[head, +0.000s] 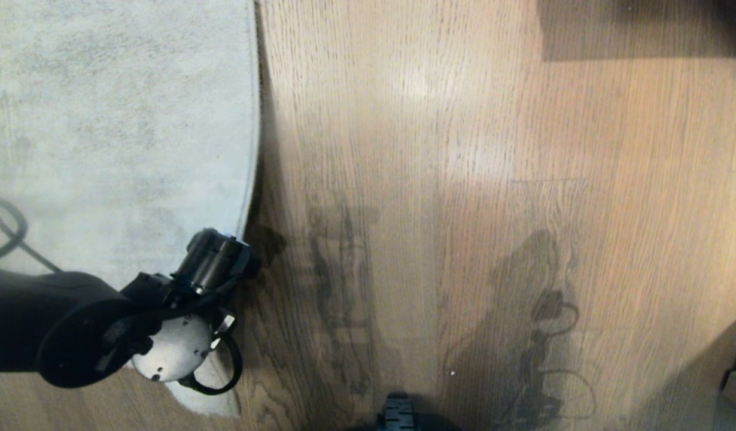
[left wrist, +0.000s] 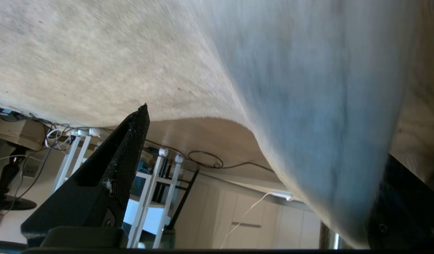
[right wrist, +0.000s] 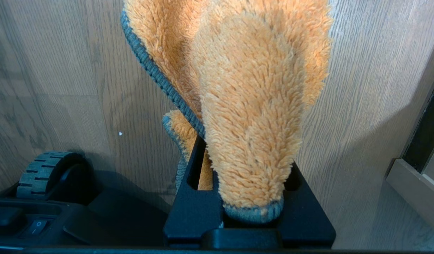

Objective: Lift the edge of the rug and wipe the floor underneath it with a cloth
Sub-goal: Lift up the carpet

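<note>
Left gripper (left wrist: 259, 169) was spread wide right at the rug edge (head: 254, 149) — the rug sat between its fingers (left wrist: 114, 165). Right gripper (right wrist: 248, 211) pinched the cloth (right wrist: 245, 106), hanging over bare floor (head: 464, 179) — off to the side.

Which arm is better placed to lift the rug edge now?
Left. The left gripper is open at the rug edge, while the right gripper already holds the cloth.
</note>
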`<state>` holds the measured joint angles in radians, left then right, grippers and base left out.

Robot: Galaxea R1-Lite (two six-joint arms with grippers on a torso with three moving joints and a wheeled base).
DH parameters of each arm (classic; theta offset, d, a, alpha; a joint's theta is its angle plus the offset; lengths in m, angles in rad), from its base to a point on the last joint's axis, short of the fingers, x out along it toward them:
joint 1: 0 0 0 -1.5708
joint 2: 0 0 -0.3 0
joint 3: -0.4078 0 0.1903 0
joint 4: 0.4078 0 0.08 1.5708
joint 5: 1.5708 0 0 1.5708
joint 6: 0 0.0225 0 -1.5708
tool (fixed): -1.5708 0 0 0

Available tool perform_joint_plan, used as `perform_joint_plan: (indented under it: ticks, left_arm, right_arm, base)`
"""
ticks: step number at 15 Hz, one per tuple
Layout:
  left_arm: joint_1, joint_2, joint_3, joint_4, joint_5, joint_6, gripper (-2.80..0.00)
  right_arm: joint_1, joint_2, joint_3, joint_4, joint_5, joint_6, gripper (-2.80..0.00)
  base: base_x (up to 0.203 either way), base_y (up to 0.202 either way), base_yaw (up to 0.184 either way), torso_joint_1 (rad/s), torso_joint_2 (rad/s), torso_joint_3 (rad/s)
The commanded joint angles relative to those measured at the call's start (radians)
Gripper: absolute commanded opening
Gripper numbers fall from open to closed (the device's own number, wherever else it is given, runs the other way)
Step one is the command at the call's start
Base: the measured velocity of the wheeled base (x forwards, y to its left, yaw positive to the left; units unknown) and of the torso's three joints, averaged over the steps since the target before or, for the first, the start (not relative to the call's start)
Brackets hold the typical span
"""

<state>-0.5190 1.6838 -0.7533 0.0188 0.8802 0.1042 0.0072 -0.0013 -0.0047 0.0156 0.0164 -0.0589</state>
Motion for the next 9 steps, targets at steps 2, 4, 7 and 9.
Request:
perform_joint_plan:
  ticks: [2, 4, 7, 9]
  left_arm:
    - [-0.008, 0.009, 0.047, -0.001, 0.012, -0.001, 0.00]
    - [-0.010, 0.027, 0.076, -0.032, 0.025, -0.002, 0.00]
    - [-0.010, 0.080, 0.125, -0.154, 0.089, 0.002, 0.00]
    - [-0.010, 0.098, 0.145, -0.195, 0.130, 0.006, 0.00]
  right_arm:
    - [0.000, 0.001, 0.000, 0.000, 0.000, -0.001, -2.80]
    - [0.000, 0.001, 0.000, 0.000, 0.000, -0.001, -2.80]
    - [0.000, 0.001, 0.000, 0.000, 0.000, -0.001, -2.80]
    - [0.000, 0.001, 0.000, 0.000, 0.000, -0.001, -2.80]
  base:
    - [0.000, 0.000, 0.000, 0.000, 0.00, 0.000]
    - [0.000, 0.000, 0.000, 0.000, 0.00, 0.000]
    - [0.000, 0.000, 0.000, 0.000, 0.00, 0.000]
    - [0.000, 0.000, 0.000, 0.000, 0.00, 0.000]
